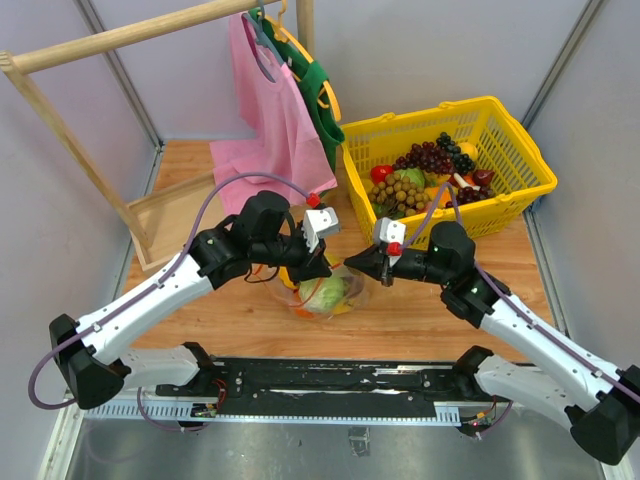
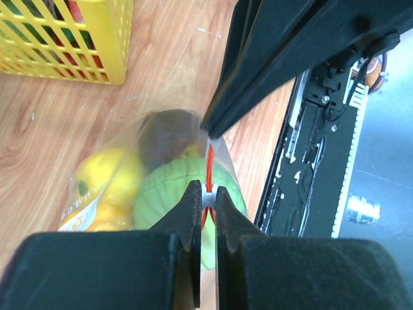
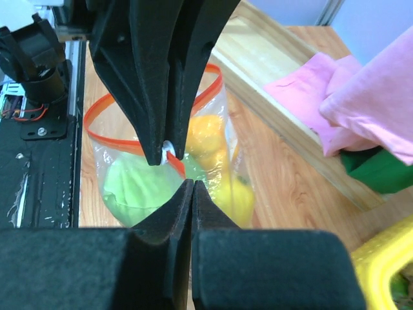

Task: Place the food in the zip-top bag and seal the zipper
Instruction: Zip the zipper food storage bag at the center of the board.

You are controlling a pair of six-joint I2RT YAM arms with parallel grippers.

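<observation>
The clear zip-top bag (image 1: 325, 295) lies on the table between my two grippers. It holds food: a green piece (image 2: 171, 194), a yellow pepper (image 2: 106, 174), an orange (image 3: 206, 132) and a dark piece (image 2: 168, 132). The red-orange zipper (image 3: 97, 113) stands open in a loop. My left gripper (image 2: 208, 196) is shut on the white slider tab (image 3: 169, 150). My right gripper (image 3: 193, 184) is shut on the bag's edge at the zipper's end, a short way from the slider. In the top view the left gripper (image 1: 320, 268) and the right gripper (image 1: 358, 266) almost meet above the bag.
A yellow basket (image 1: 520, 150) with grapes and other toy produce stands at the back right. A pink cloth bag (image 1: 275, 120) and a green one (image 1: 325, 110) hang from a wooden rack (image 1: 100, 45). A wooden tray (image 1: 170, 215) lies at the left.
</observation>
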